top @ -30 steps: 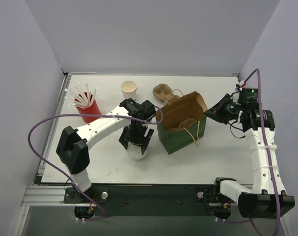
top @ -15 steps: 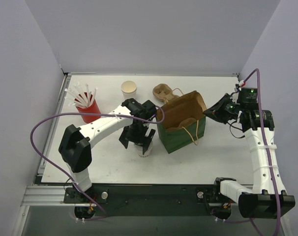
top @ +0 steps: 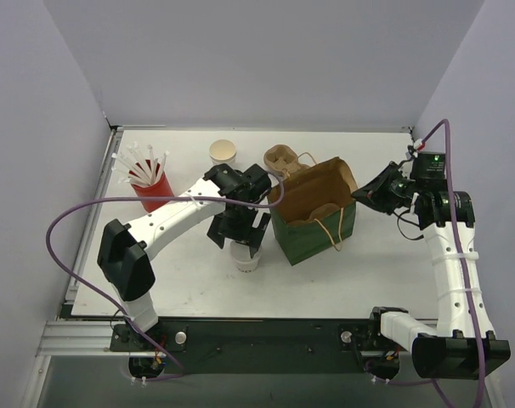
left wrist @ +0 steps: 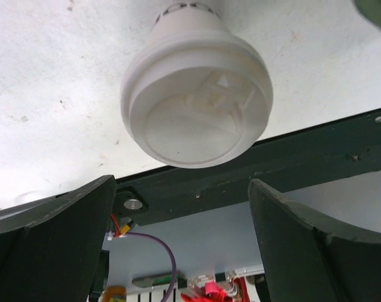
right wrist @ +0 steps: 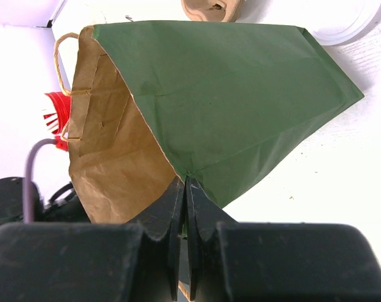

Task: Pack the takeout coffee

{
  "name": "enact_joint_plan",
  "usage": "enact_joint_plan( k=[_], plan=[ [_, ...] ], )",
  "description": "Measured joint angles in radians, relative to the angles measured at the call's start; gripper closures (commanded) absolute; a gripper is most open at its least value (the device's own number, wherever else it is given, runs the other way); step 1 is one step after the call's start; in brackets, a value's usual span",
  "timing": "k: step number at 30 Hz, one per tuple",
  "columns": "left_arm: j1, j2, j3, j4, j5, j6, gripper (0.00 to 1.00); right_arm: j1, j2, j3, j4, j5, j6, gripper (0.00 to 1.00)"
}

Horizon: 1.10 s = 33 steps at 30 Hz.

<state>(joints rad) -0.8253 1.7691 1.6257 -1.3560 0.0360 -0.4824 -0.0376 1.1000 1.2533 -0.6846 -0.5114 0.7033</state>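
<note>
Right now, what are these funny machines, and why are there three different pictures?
They are two robot arms bolted to a table. One camera looks down from above; the other two ride on the wrists, so you see each arm's own fingers. The left gripper hangs open above a lidded white cup. The right gripper is pinched shut on the rim of a green paper bag. Also on the table: an open paper cup, a brown pulp carrier and a red cup of straws.
</note>
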Motion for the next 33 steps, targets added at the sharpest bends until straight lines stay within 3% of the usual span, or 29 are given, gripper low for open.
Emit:
enact_joint_plan(
  k=[11,23,33],
  plan=[
    [-0.071,-0.033,0.084,0.003,-0.162,-0.143,0.03,0.0,-0.036,0.001,-0.044,0.017,-0.019,1.0],
    [-0.109,-0.188,-0.174,0.037,-0.246,-0.252,0.03,0.0,-0.068,0.001,-0.082,0.026,-0.034,1.0],
    [-0.116,-0.204,-0.206,0.171,-0.246,-0.248,0.02,0.0,-0.071,0.013,-0.091,0.033,-0.039,1.0]
  ],
)
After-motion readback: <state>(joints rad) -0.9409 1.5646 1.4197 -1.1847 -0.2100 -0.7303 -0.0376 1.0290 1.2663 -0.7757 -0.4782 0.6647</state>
